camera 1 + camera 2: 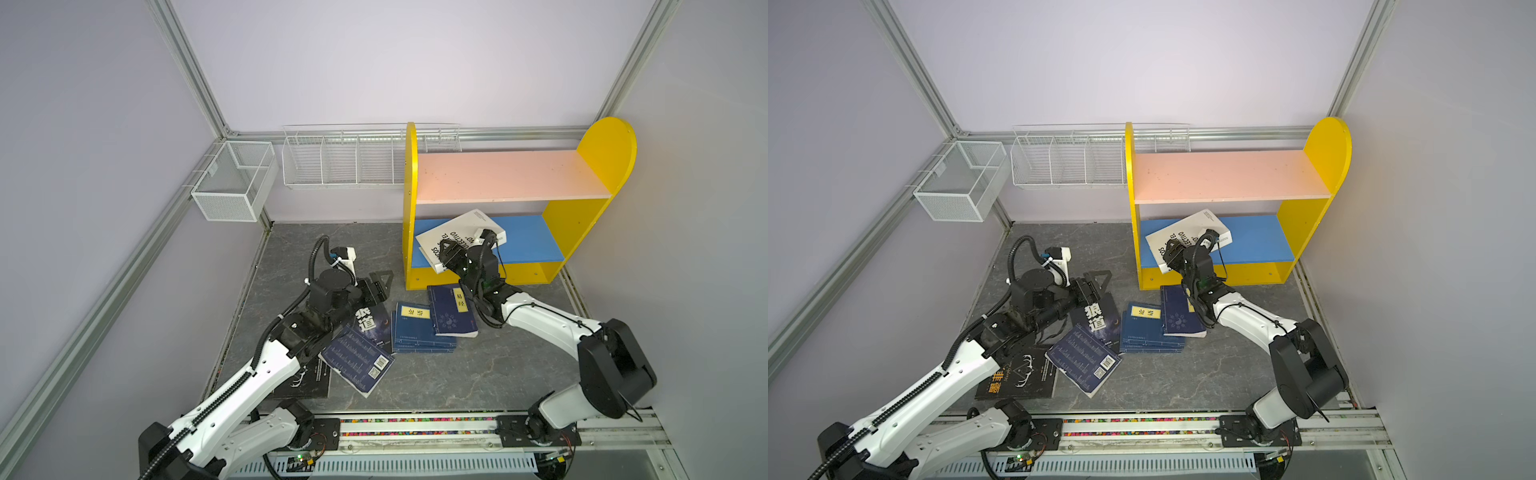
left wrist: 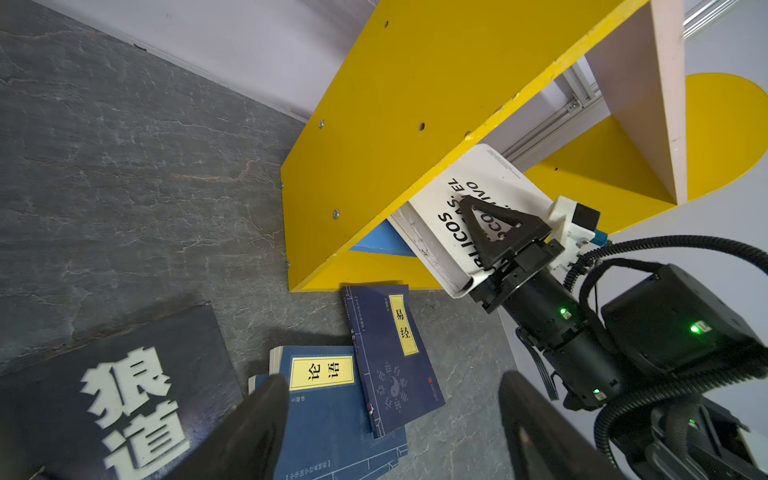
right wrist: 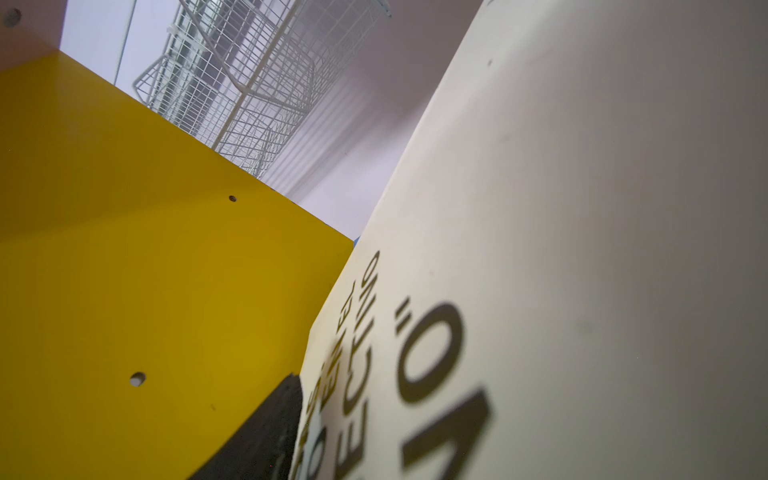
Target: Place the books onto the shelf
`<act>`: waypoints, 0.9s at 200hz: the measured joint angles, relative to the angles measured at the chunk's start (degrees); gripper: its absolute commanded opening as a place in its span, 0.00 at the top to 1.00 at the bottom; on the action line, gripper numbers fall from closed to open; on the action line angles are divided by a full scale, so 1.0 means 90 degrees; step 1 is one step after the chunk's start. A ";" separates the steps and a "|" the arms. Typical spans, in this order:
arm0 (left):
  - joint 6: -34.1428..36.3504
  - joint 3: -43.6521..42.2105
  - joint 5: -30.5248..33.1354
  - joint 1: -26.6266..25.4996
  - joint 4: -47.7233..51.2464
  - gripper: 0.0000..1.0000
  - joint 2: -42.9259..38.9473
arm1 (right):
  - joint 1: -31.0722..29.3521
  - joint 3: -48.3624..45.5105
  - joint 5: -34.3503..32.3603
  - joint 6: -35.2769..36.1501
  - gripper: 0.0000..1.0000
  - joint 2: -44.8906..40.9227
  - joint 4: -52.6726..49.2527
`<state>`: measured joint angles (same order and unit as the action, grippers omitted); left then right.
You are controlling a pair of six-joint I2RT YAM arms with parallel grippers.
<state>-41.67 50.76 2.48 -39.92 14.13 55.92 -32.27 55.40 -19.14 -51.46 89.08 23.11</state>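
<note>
The shelf (image 1: 606, 145) stands at the rear of the grey tabletop (image 1: 457, 382). The white book (image 1: 461, 230) tilts half inside it, its far end on the shelf's blue lower board (image 1: 528, 241) and its near corner jutting past the shelf's front edge. The other books lie on the tabletop in front of the shelf. Farthest from it is a black book with a deer head (image 1: 1021, 374), then a black book with big white characters (image 1: 372, 322) partly covered by a face-down navy book (image 1: 357, 365). Closer is a navy stack with a yellow label (image 1: 415, 332). Just before the shelf's base, a navy book (image 1: 451, 316) rests partly on that stack. The right gripper (image 1: 449, 253) pinches the white book's jutting corner at the shelf's front. The left gripper (image 1: 380, 284) hovers over the big-character black book, away from the shelf, its fingers (image 2: 257, 415) spread with nothing between them.
</note>
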 measured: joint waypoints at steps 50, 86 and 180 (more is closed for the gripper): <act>0.0022 -0.0066 0.0124 0.0000 0.0102 0.18 -0.0056 | -0.0277 0.0481 -0.0369 -0.0267 0.06 0.0525 -0.0257; 0.0022 -0.0192 0.0172 0.0000 0.0109 0.17 -0.0121 | -0.0389 0.0661 -0.0483 -0.0777 0.11 0.0515 -0.1311; 0.0019 -0.0219 0.0053 0.0000 -0.0044 0.17 0.0121 | -0.0398 0.1086 -0.0189 -0.1073 0.11 0.0034 -0.3211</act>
<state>-41.50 48.80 2.96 -39.92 13.74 57.01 -35.86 65.17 -20.84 -61.12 89.38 -5.78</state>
